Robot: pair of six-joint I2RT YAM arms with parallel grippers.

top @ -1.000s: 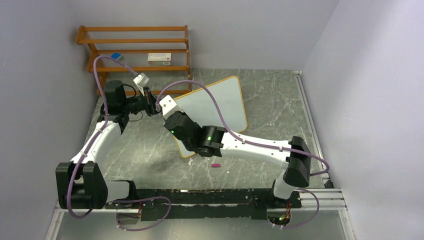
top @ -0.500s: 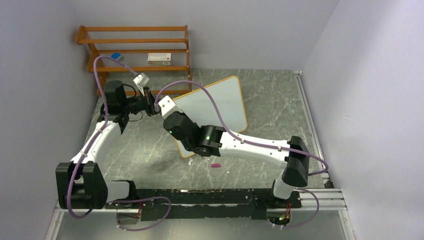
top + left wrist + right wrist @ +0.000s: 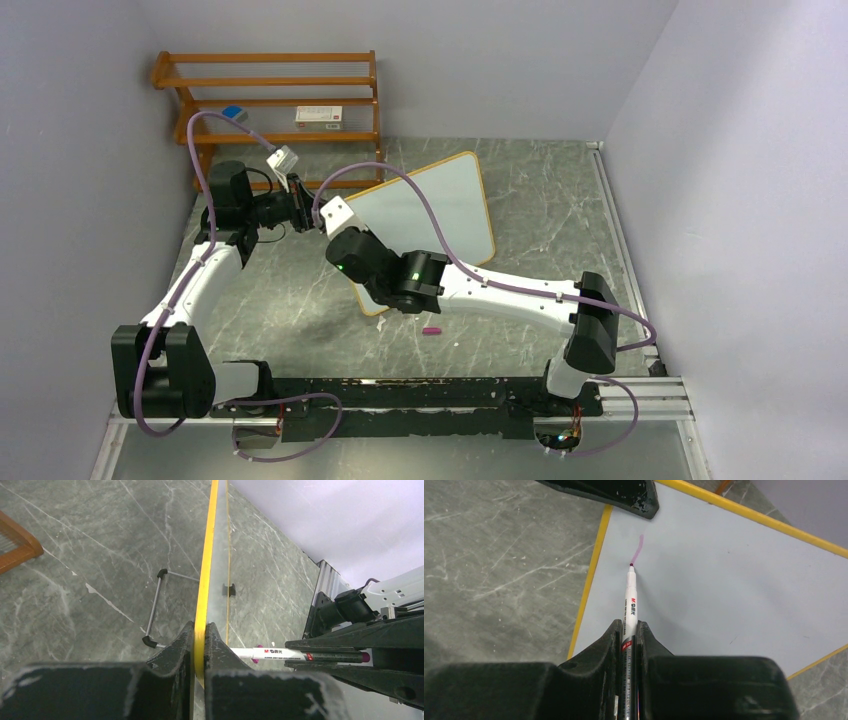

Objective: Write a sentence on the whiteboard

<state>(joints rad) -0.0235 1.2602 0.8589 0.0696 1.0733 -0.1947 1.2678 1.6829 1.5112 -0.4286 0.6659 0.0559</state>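
Note:
The whiteboard (image 3: 440, 215), white with a yellow-wood frame, stands tilted on the stone table. My left gripper (image 3: 199, 630) is shut on its edge (image 3: 206, 575) at the board's upper left corner (image 3: 300, 205). My right gripper (image 3: 628, 630) is shut on a white marker (image 3: 630, 602) whose tip touches the board (image 3: 734, 580) near that corner. Of the sentence, only one short purple stroke (image 3: 637, 550) shows above the tip. The marker also shows in the left wrist view (image 3: 295, 654). The right gripper's own fingers are hidden under the arm in the top view.
A wooden shelf rack (image 3: 275, 100) stands at the back left with small items on it. The marker's purple cap (image 3: 432, 330) lies on the table in front of the board. A board foot (image 3: 159, 607) rests on the table. Grey walls close in on both sides.
My right arm has shifted slightly down. The left arm and the board have stayed where they were.

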